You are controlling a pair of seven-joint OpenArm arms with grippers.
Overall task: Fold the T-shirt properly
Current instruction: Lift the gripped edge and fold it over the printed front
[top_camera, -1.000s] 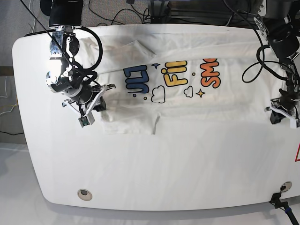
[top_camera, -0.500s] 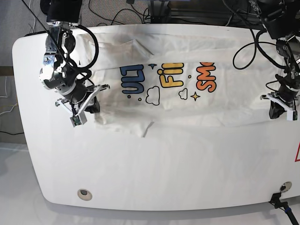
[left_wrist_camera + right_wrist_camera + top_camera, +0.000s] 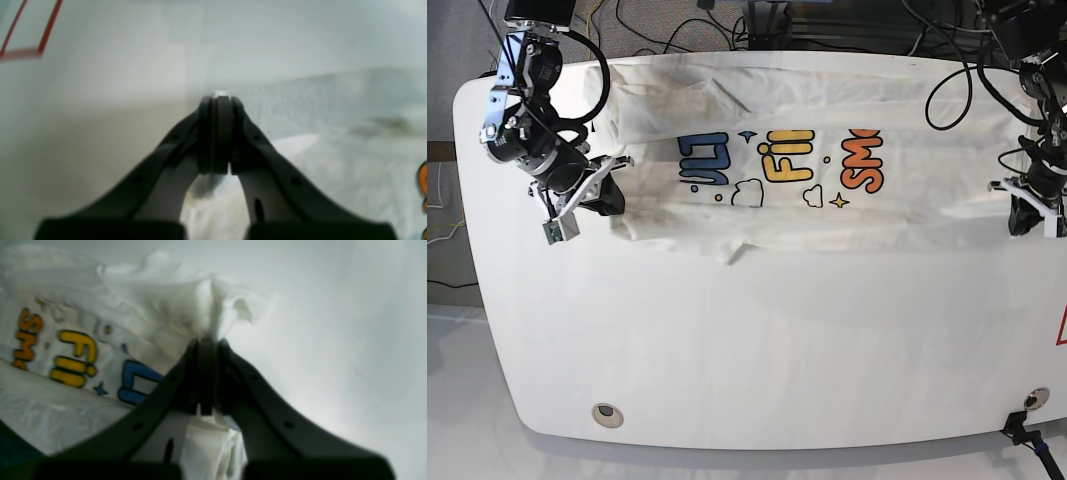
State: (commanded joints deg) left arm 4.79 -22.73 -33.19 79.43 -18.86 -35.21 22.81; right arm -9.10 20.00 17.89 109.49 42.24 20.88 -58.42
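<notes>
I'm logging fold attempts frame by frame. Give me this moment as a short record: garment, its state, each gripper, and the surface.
garment: T-shirt, white, coloured print facing up
state: stretched in a band across the far half of the table, creased, lower edge rumpled near the middle
left gripper: shut on cloth at the T-shirt's edge, on the base view's right
right gripper: shut on a bunched fold of the T-shirt, on the base view's left
surface: white table
fold progress: no finished fold visible yet

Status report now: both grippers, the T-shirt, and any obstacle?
Left gripper shut on the T-shirt edge. Right gripper shut on bunched fabric. Shirt stretched between them, print up. No obstacle visible.
</notes>
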